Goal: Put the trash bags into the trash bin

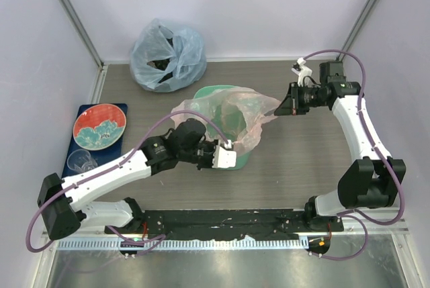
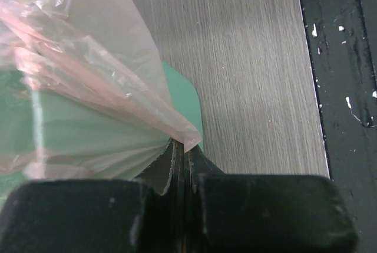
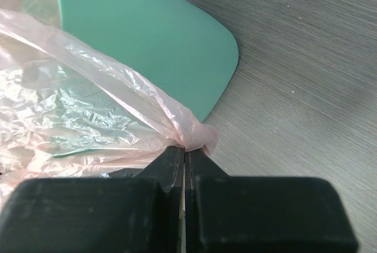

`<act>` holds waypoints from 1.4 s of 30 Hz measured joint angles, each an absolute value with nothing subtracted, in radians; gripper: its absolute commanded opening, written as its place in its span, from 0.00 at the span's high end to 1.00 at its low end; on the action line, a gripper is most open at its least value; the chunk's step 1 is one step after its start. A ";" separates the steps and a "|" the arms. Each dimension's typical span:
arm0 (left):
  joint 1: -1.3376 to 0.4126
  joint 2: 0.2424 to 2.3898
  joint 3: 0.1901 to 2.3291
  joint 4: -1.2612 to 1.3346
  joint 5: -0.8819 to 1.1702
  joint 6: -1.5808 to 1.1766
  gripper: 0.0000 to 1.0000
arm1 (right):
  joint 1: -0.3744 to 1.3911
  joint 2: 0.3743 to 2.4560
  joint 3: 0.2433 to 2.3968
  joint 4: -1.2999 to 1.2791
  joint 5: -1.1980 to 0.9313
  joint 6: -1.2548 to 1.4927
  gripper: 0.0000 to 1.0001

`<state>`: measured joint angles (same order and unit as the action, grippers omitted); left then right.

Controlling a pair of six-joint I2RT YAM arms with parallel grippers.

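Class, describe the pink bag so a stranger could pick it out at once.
On the wooden table, find the green bin in the middle. Stretched over it is a thin, see-through pink bag. Its colour sets it apart from the bulging blue bag behind.

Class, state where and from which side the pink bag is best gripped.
Pinch its edge at the front and right sides, as the left gripper and right gripper do, each coming from outside the bin. The pink bag is limp film draped over the bin's mouth, so probably only a gathered edge gives a hold.
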<state>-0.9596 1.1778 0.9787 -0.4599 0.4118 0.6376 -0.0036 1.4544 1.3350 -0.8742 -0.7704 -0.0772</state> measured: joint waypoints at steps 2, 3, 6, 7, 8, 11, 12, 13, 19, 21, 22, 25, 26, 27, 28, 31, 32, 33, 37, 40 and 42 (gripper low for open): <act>-0.971 1.189 0.957 -0.432 0.394 0.644 1.00 | -0.030 1.444 1.345 -0.900 -0.791 -0.086 0.99; -0.974 1.196 0.947 -0.423 0.387 0.645 1.00 | -0.040 1.439 1.352 -0.913 -0.800 -0.093 0.99; -0.976 1.214 0.937 -0.414 0.376 0.649 1.00 | -0.057 1.426 1.365 -0.936 -0.820 -0.111 0.99; -0.977 1.219 0.937 -0.415 0.374 0.649 1.00 | -0.061 1.423 1.366 -0.941 -0.825 -0.118 0.99; -0.977 1.222 0.937 -0.416 0.374 0.649 1.00 | -0.064 1.421 1.366 -0.945 -0.825 -0.122 0.99; -0.979 1.226 0.933 -0.435 0.372 0.657 1.00 | -0.068 1.422 1.366 -0.947 -0.798 -0.135 0.99; -0.979 1.225 0.927 -0.445 0.372 0.659 1.00 | -0.071 1.427 1.365 -0.938 -0.778 -0.140 0.99; -0.979 1.224 0.918 -0.458 0.372 0.663 1.00 | -0.075 1.433 1.365 -0.928 -0.757 -0.145 0.99; -0.979 1.196 0.878 -0.481 0.371 0.664 0.88 | -0.070 1.509 1.343 -0.860 -0.728 -0.095 0.99; -0.979 1.180 0.878 -0.496 0.366 0.656 0.68 | -0.061 1.537 1.343 -0.830 -0.736 -0.069 0.99; -0.979 1.168 0.878 -0.517 0.366 0.649 0.62 | -0.057 1.546 1.344 -0.810 -0.741 -0.056 0.99; -0.979 1.110 0.893 -0.595 0.379 0.613 0.46 | -0.054 1.551 1.349 -0.782 -0.753 -0.038 0.99; -0.979 1.092 0.907 -0.617 0.387 0.607 0.44 | -0.054 1.551 1.353 -0.778 -0.756 -0.038 0.99; -0.979 1.073 0.933 -0.647 0.394 0.590 0.38 | -0.054 1.549 1.359 -0.774 -0.759 -0.039 0.99; -0.979 1.055 0.966 -0.671 0.402 0.579 0.35 | -0.054 1.547 1.364 -0.771 -0.760 -0.039 0.99; -0.979 1.004 1.070 -0.710 0.427 0.552 0.31 | -0.054 1.530 1.366 -0.768 -0.765 -0.039 0.99; -0.979 0.993 1.097 -0.719 0.435 0.542 0.31 | -0.054 1.525 1.366 -0.767 -0.767 -0.039 0.99; -0.979 0.982 1.127 -0.724 0.448 0.529 0.32 | -0.054 1.519 1.366 -0.767 -0.768 -0.039 0.99; -0.970 0.977 1.263 -0.732 0.475 0.433 0.33 | -0.054 1.511 1.368 -0.767 -0.770 -0.039 0.99; -0.928 1.003 1.352 -0.706 0.480 0.335 0.32 | -0.049 1.511 1.369 -0.763 -0.770 -0.035 0.99; -0.879 1.042 1.426 -0.678 0.451 0.277 0.31 | -0.046 1.511 1.371 -0.757 -0.770 -0.029 0.99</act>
